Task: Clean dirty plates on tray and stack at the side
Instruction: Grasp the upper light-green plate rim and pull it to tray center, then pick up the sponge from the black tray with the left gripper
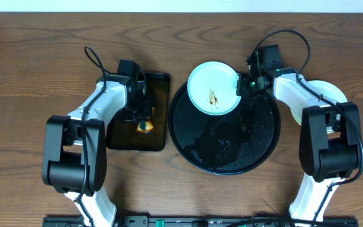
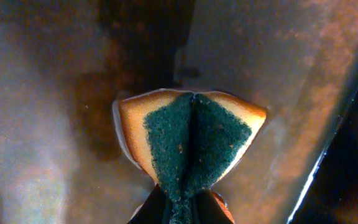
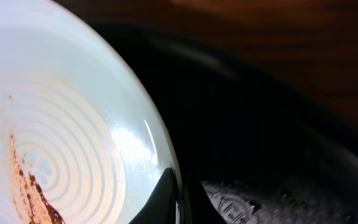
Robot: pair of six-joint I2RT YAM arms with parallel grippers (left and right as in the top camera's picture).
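Note:
A pale mint-blue plate (image 1: 213, 87) with a brown sauce smear is held tilted over the far left rim of the large round black tray (image 1: 232, 148). My right gripper (image 1: 241, 85) is shut on the plate's right rim; the right wrist view shows its fingers (image 3: 182, 202) pinching the rim of the plate (image 3: 61, 143) above the wet tray (image 3: 278, 193). My left gripper (image 1: 144, 120) is shut on a folded green-and-yellow sponge (image 2: 191, 140) over the rectangular black tray (image 1: 137, 135). More pale plates (image 1: 329, 93) lie on the table at the right, partly hidden by the right arm.
The rectangular tray (image 2: 55, 93) holds brownish liquid under the sponge. The round tray is wet with droplets. Bare wood tabletop (image 1: 30, 75) lies to the far left and along the back.

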